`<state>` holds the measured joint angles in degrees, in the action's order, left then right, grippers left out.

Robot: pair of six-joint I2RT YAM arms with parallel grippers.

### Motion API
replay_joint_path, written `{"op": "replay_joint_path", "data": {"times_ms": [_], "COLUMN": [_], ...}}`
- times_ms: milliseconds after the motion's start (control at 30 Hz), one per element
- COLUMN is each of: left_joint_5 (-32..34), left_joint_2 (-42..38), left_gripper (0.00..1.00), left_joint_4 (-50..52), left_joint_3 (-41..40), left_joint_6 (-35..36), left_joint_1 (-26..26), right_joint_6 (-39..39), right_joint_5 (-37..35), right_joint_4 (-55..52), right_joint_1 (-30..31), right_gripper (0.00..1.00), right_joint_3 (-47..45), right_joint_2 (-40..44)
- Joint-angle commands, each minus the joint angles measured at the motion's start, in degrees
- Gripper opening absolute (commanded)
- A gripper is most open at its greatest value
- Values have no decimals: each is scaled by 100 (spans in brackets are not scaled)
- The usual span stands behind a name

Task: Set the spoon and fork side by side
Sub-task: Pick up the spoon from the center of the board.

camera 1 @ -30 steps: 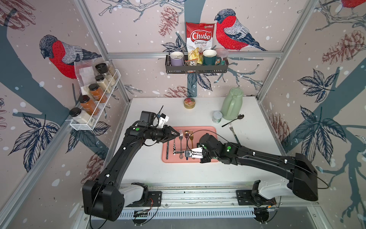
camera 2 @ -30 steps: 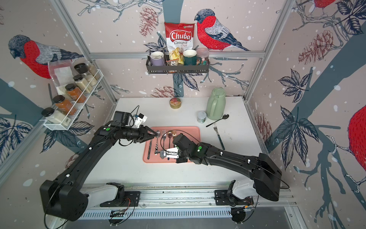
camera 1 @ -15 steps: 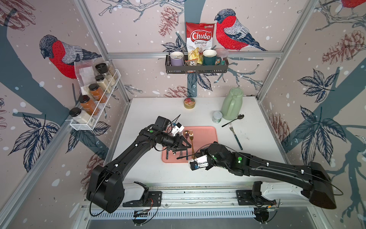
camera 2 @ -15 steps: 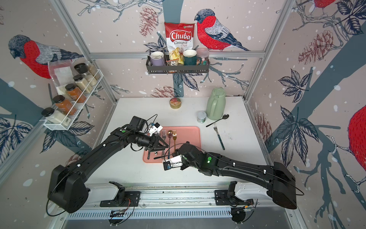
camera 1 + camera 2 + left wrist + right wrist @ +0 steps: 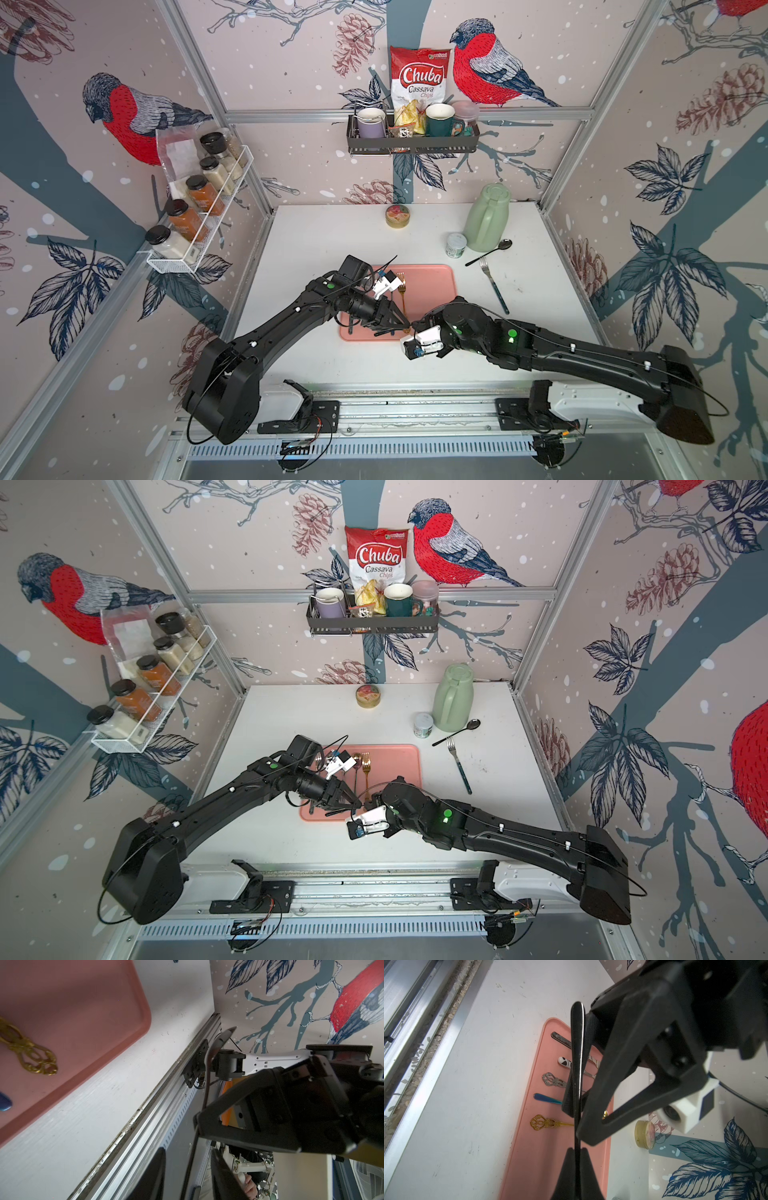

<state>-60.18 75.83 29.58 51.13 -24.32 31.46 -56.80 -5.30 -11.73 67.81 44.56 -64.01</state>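
My right gripper (image 5: pixel 576 1150) is shut on the thin stem of a black utensil (image 5: pixel 577 1022), held in the air over the front edge of the pink tray (image 5: pixel 432 278); its head shows edge-on beyond the fingers. My left gripper (image 5: pixel 188 1157) reaches in from the left. Its fingers stand apart on either side of that stem, open and not pressing it. In both top views the two grippers meet tip to tip (image 5: pixel 407 328) (image 5: pixel 357 805). A dark spoon (image 5: pixel 490 250) and a blue-handled fork (image 5: pixel 493 286) lie on the table right of the tray, forming a V.
On the tray lie a gold fork (image 5: pixel 365 766), a rose spoon (image 5: pixel 356 766) and several other handles (image 5: pixel 550 1081). A green jug (image 5: pixel 487 220), a small jar (image 5: pixel 456 245) and a gold tin (image 5: pixel 398 216) stand at the back. The metal front rail (image 5: pixel 145 1126) lies close below.
The right gripper has carried the black utensil off the tray toward its front edge. The left arm swung right across the tray and brought its fingers around the stem, narrowing.
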Motion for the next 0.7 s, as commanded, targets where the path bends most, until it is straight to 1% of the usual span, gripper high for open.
{"op": "replay_joint_path", "data": {"times_ms": [0, 67, 200, 233, 333, 467, 533, 567, 600, 667], "left_joint_5": [-204, -267, -249, -253, -264, -282, -268, -230, -180, -81], "left_joint_2": [-13, 29, 59, 51, 54, 18, 11, 2, -6, -32], "left_gripper": [29, 22, 20, 16, 0, 0, 0, 0, 0, 0], "left_joint_4": [-540, -792, -844, -865, -967, -1420, -1424, -1427, -1435, -1599], "left_joint_3": [-66, -119, -167, -187, -223, -381, -394, -406, -410, -433], "left_joint_6": [-175, -342, -401, -417, -510, -869, -874, -883, -904, -1033], "left_joint_1": [51, 50, 88, 88, 98, 176, 212, 227, 228, 224], "right_joint_6": [107, 125, 172, 186, 205, 241, 253, 261, 280, 362], "right_joint_5": [178, 240, 217, 214, 248, 396, 419, 397, 377, 351], "right_joint_4": [-33, -47, -86, -104, -108, -100, -117, -127, -121, -36], "right_joint_1": [-13, -8, -18, -22, -22, -71, -91, -103, -109, -121], "right_gripper": [0, 0, 0, 0, 0, 1, 1, 3, 8, 25], "right_joint_3": [36, 55, 63, 56, 30, 1, 1, 1, -4, -40], "right_joint_2": [65, 79, 86, 96, 174, 301, 326, 327, 324, 328]}}
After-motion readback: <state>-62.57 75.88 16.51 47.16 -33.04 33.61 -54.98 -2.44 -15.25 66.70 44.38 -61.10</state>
